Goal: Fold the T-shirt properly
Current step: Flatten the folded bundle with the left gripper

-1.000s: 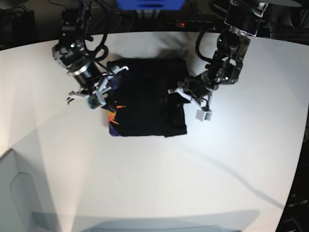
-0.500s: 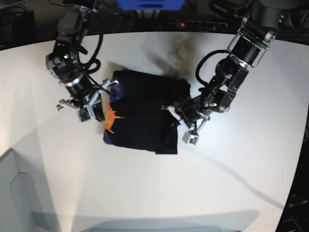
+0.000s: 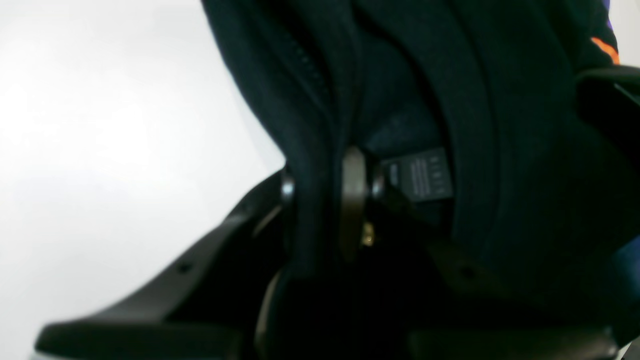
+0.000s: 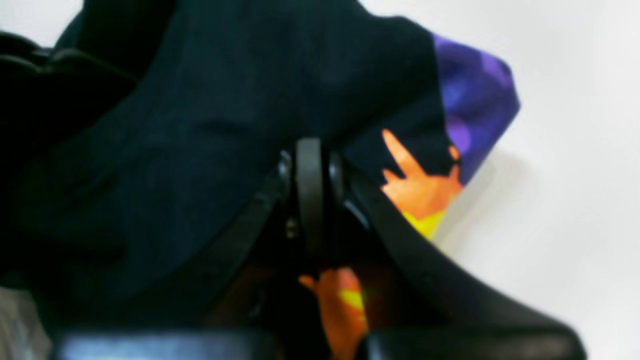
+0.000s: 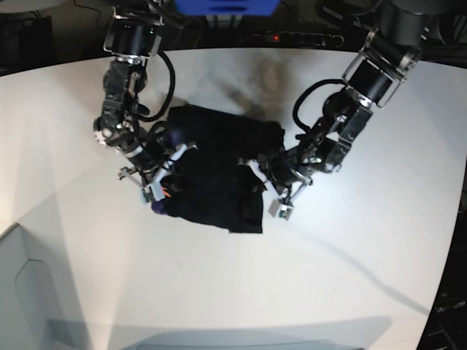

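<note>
White surface (image 5: 350,248), base view: black T-shirt (image 5: 219,168) bunched at frame centre, between both arms. Left tool (image 3: 325,200) pinching dark fabric folds beside care label (image 3: 420,175). Right tool (image 4: 310,190) shut and empty above shirt near orange-purple print (image 4: 425,185).

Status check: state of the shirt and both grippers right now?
T-shirt: partly folded dark bundle on the table, lifted at one side, orange and purple print showing at one edge.
Left gripper: shut on T-shirt, black fabric pinched between the fingers, care label beside them.
Right gripper: shut and empty, above the edge with the print.
</note>
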You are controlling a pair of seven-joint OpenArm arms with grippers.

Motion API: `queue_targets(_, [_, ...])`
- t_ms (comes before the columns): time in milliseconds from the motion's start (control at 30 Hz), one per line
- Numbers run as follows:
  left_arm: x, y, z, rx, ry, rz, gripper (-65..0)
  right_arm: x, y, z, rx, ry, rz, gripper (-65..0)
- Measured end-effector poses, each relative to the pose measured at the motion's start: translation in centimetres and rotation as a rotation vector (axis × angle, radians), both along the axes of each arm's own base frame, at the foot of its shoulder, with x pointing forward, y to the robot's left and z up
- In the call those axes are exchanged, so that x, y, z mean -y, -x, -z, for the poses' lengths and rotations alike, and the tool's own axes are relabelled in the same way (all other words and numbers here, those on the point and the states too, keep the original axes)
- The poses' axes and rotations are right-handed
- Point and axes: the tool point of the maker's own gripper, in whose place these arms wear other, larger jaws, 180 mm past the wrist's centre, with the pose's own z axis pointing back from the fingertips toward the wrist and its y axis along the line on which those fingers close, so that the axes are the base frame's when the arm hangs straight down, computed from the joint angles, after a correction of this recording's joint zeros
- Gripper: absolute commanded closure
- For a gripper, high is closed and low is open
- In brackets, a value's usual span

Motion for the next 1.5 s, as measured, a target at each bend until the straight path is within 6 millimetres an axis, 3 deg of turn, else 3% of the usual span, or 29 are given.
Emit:
queue_targets(100, [-0.1,-0.1,0.2,-0.01,0.008,-0.006,0.0,1.4,1.0,-0.8,0.015,0.032,0.037,0.0])
queue_targets(167, [-0.1,-0.4,0.2,-0.011,0.002,-0.004,0.0,3.6,1.3,-2.7,0.058,0.081,0.094,0.0])
queue_targets(267, [0.3,-0.9,-0.1,0.033,-0.048,0.076,0.0,6.3,0.6,-7.4,0.174,0.13,0.167,0.0])
queue_targets(367, [1.6,-0.8,-0.5,0.101,-0.109,0.251,0.0,8.6,0.6,-9.2,0.188,0.166,0.229,0.0])
queue_targets(533, [4.0,-1.3,-0.9,0.222,-0.267,0.501,0.0,13.6,2.0,-9.0,0.152,0.228,0.363,0.0])
queue_targets(800, [9.8,-2.9,-1.2,0.348,-0.475,0.859,0.0,17.2,4.0,-8.4,0.118,0.249,0.471,0.0])
queue_targets(1067, [13.9,-3.4,-2.0,0.415,-0.621,1.061,-0.5,18.9,6.1,-7.1,0.066,0.267,0.525,0.0])
queue_targets(1167, [15.0,-3.5,-2.0,0.418,-0.663,1.103,-8.2,19.6,6.4,-7.2,0.066,0.269,0.545,0.0])
queue_targets(1400, [15.7,-5.2,-3.6,0.456,-0.686,1.096,-47.3,19.7,6.6,-7.1,0.061,0.271,0.549,0.0])
queue_targets(1500, [15.6,-5.9,-4.4,0.465,-0.691,1.093,-54.2,19.3,7.3,-6.3,0.037,0.268,0.538,0.0])
